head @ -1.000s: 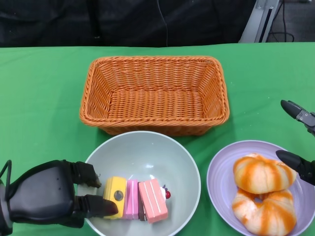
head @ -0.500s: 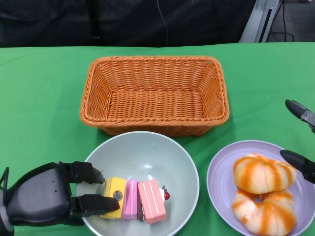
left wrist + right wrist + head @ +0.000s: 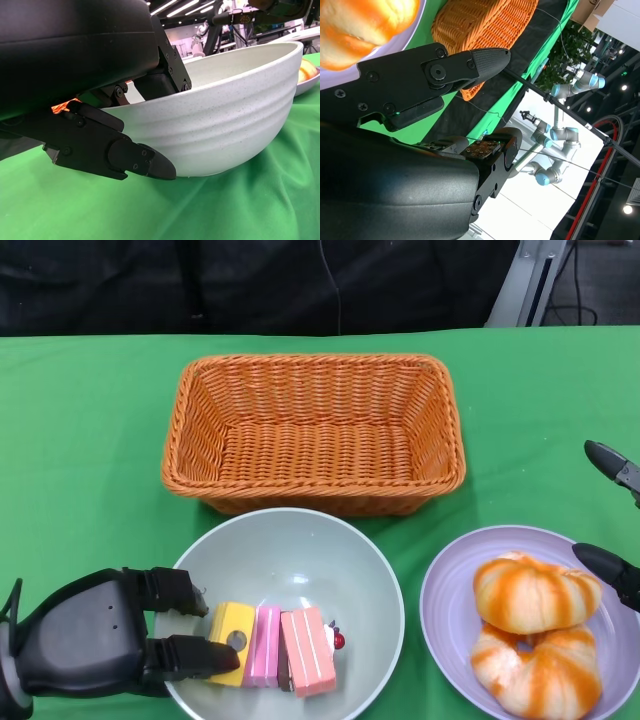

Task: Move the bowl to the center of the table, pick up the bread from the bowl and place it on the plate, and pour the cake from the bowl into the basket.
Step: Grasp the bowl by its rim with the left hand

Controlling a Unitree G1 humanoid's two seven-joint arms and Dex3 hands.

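Gripping bowl rim, left hand, cake just beside

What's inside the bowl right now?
The bowl holds cake slices: yellow, pink and lighter pink, with a red bit beside them. No bread shows in the bowl. The left hand's fingertip covers the yellow slice's edge.

The robot's left hand sits low at the near left, its black fingers curled forward over a rim — two inside, one against the outer wall. The right hand shows only two fingertips at the far right edge, spread apart, holding nothing.
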